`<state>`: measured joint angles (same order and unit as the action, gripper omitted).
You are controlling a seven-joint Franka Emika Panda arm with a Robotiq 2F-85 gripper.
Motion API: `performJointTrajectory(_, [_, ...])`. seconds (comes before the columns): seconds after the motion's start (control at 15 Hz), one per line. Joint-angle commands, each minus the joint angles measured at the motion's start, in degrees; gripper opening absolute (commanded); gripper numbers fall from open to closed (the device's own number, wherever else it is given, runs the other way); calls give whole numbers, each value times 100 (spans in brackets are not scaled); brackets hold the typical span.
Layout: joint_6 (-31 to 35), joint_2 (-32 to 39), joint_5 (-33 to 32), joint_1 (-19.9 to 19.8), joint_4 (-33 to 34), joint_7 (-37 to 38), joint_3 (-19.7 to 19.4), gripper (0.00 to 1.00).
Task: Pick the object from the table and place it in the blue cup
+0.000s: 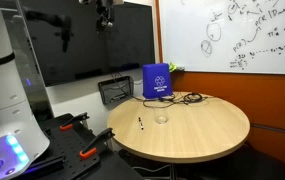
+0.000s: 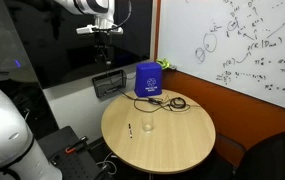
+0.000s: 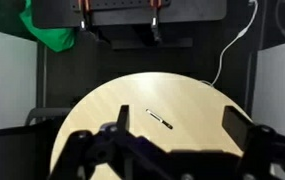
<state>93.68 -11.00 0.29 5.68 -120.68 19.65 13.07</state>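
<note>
A small dark-and-white pen (image 1: 140, 123) lies on the round wooden table (image 1: 197, 135); it also shows in the other exterior view (image 2: 130, 129) and in the wrist view (image 3: 160, 120). A small clear glass (image 1: 161, 118) (image 2: 148, 127) stands just beside it. A blue box-like container (image 1: 157, 82) (image 2: 148, 80) stands at the table's back edge; no plain blue cup shows. My gripper (image 1: 105, 17) (image 2: 104, 38) hangs high above the table's far side, open and empty. In the wrist view its fingers (image 3: 179, 122) frame the pen from far above.
Black cables (image 1: 187, 98) (image 2: 172, 102) lie beside the blue container. A black tray-like item (image 1: 115, 92) (image 2: 108, 84) sits behind the table. Orange-handled tools (image 1: 92, 148) lie on a low dark surface. A whiteboard (image 1: 242, 35) covers the wall. A green cloth (image 3: 47, 25) shows in the wrist view.
</note>
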Motion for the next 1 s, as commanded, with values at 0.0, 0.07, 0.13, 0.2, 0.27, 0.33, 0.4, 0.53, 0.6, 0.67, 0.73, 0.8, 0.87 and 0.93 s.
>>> performJointTrajectory(0.0, [-12, 6, -13, 80, 11, 12, -74, 100])
performJointTrajectory(0.07, [-12, 6, -13, 80, 12, 12, -74, 100])
performJointTrajectory(0.13, [-12, 6, -13, 80, 11, 12, -73, 100])
performJointTrajectory(0.2, [-12, 6, -13, 80, 11, 12, -73, 100])
performJointTrajectory(0.27, [-12, 6, -13, 80, 11, 12, -73, 100])
performJointTrajectory(0.33, [-12, 6, -13, 80, 12, 12, -73, 100])
performJointTrajectory(0.4, [-12, 6, -13, 80, 11, 12, -73, 100])
performJointTrajectory(0.53, [334, 110, -258, 155, -93, -805, -85, 100])
performJointTrajectory(0.6, [560, 190, -357, 169, -159, -1032, -90, 100])
performJointTrajectory(0.67, [943, 319, -477, 184, -277, -1284, -97, 100])
performJointTrajectory(0.73, [1281, 477, -553, 202, -359, -1535, -110, 100])
performJointTrajectory(0.8, [1693, 661, -749, 207, -462, -1709, -109, 100])
performJointTrajectory(0.87, [2043, 865, -870, 208, -544, -1960, -129, 100])
performJointTrajectory(0.93, [2384, 1041, -980, 207, -626, -2187, -147, 100])
